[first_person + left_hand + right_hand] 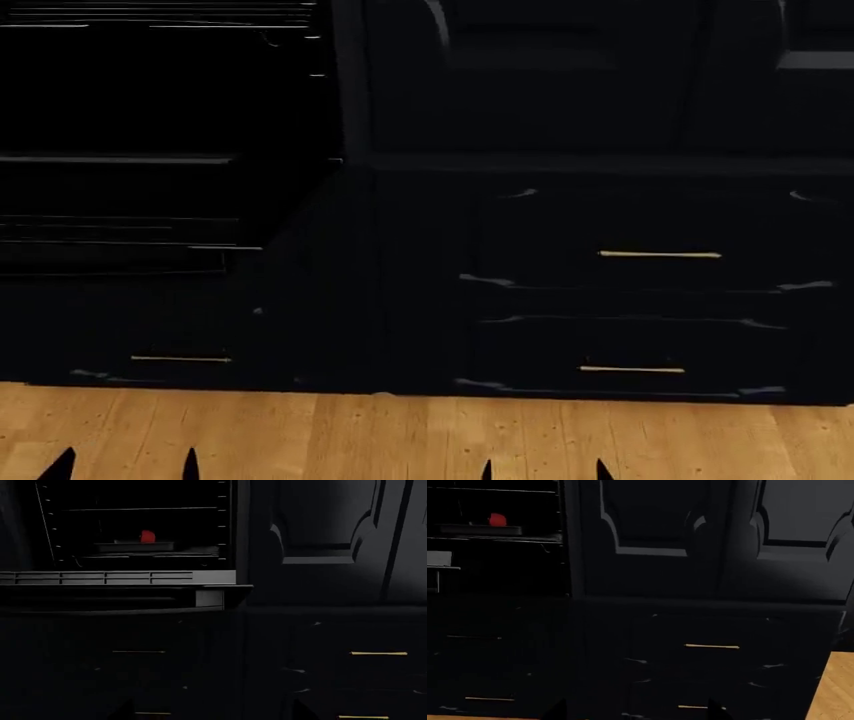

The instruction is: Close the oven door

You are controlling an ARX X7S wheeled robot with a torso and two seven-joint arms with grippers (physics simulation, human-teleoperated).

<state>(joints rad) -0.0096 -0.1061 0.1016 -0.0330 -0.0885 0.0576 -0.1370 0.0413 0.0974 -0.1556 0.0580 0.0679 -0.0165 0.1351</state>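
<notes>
The oven door [113, 597] hangs open, lying flat below the oven [133, 525] cavity, a red item [147, 536] on its rack. Left end effector [124, 466] and right end effector [545, 470] show fingertips spread apart, holding nothing, over the wooden floor [400, 435].

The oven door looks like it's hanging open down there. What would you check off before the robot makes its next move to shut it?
1. Oven door open and lying flat: ok, it needs closing.
2. Oven cavity free of anything sticking out over the door: ok, the red object and its tray sit deep inside.
3. Left tool touching the door: not ok, only its tips show, low and apart from it.
4. Right tool empty: ok, nothing between its tips.
5. Door handle located: cannot tell, too dark.
</notes>
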